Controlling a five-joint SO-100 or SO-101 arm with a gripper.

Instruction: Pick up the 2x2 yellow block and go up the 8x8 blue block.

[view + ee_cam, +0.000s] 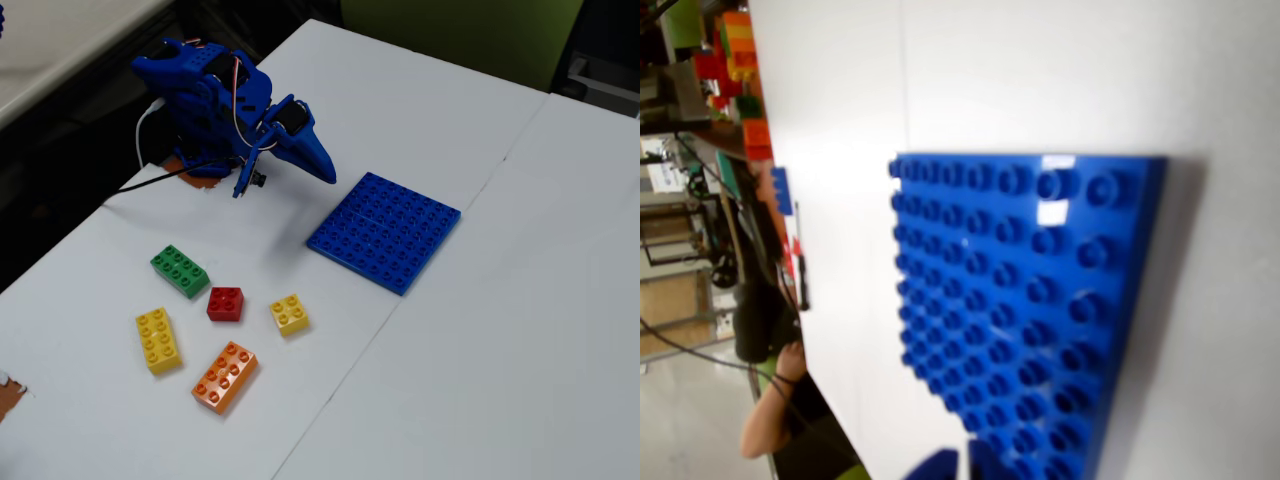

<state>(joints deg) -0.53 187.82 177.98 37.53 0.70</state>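
Observation:
The 2x2 yellow block (289,314) lies flat on the white table, near the front in the fixed view, and does not show in the wrist view. The 8x8 blue block (385,230) lies flat to its upper right; it fills the middle of the wrist view (1020,300) with nothing on it. My blue arm is folded at the back left. Its gripper (325,170) hovers just left of the baseplate's far corner, well away from the yellow block. The jaws look shut with nothing between them. Only their tips (962,466) show at the wrist view's bottom edge.
A red 2x2 brick (225,303), a green brick (180,271), a long yellow brick (158,340) and an orange brick (225,376) lie around the yellow block. A person's arm (770,420) and stacked bricks (735,50) sit beyond the table edge.

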